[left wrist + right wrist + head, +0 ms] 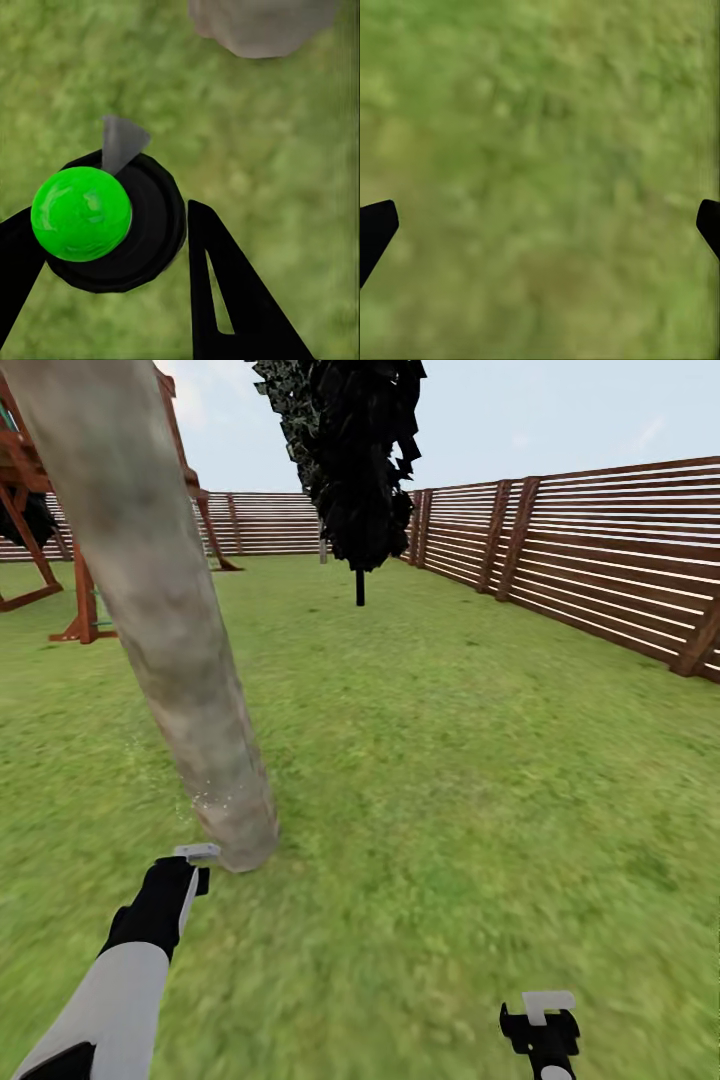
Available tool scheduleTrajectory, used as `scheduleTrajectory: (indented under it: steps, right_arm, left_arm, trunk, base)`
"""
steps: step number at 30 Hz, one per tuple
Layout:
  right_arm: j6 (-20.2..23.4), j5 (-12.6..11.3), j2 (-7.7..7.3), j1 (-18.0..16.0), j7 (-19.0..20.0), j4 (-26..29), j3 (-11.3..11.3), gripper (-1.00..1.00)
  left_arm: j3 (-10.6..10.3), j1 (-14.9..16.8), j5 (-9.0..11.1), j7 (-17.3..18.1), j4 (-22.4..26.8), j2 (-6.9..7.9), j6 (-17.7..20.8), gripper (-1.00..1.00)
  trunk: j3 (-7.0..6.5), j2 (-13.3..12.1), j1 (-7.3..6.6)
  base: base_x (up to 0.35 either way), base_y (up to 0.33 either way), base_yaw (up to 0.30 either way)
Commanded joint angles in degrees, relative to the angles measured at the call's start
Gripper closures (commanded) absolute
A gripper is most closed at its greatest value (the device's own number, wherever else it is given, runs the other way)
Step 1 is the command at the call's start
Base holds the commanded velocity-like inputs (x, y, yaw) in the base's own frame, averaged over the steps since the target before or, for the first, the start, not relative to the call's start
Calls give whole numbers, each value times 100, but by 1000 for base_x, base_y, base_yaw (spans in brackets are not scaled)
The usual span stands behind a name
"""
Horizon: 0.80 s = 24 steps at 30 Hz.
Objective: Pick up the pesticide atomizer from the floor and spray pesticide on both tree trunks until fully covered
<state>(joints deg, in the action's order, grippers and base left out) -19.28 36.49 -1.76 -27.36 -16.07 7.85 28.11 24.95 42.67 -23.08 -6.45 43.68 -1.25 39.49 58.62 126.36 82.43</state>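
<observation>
left gripper (112,255) clamps pesticide atomizer (82,214) near tree trunk (150,610) base; right gripper (540,225) spread, empty; risk: low aim leaves upper bark unsprayed

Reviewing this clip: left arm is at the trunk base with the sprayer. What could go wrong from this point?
1. The left pincer holds the pesticide atomizer very close to the base of the tree trunk; pushing forward could knock the nozzle against the bark.
2. Faint specks show only low on the trunk; the tall upper part may stay uncovered if the arm does not rise.
3. The right pincer hangs open over the grass, idle, so a slip would likely go uncaught.
</observation>
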Motion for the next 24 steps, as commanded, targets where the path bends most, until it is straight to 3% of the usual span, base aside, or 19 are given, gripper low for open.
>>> scheduleTrajectory:
  steps: [1, 11, 16, 24]
  right_arm:
    - [-23, 60, 0, -6, -18, -12, 45, -100]
    - [-23, 60, 0, -6, -18, -13, 45, -100]
    - [-23, 60, 0, -6, -18, -12, 45, -100]
    - [-23, 60, 0, -6, -16, -12, 52, -100]
  left_arm:
    - [24, 4, 14, -66, 9, -6, 17, 100]
    - [29, 4, 25, -261, 9, -7, 19, 100]
    - [28, 4, 35, -252, 13, -15, 21, 100]
    - [-10, 221, 49, -190, 108, -142, 115, 100]
  trunk:
    - [5, 2, 1]
    - [5, 2, 1]
    - [5, 2, 1]
    - [5, 2, 1]
  base:
    - [161, -254, 86]
    - [130, -257, 253]
    - [-148, -218, 276]
    - [-147, -13, 192]
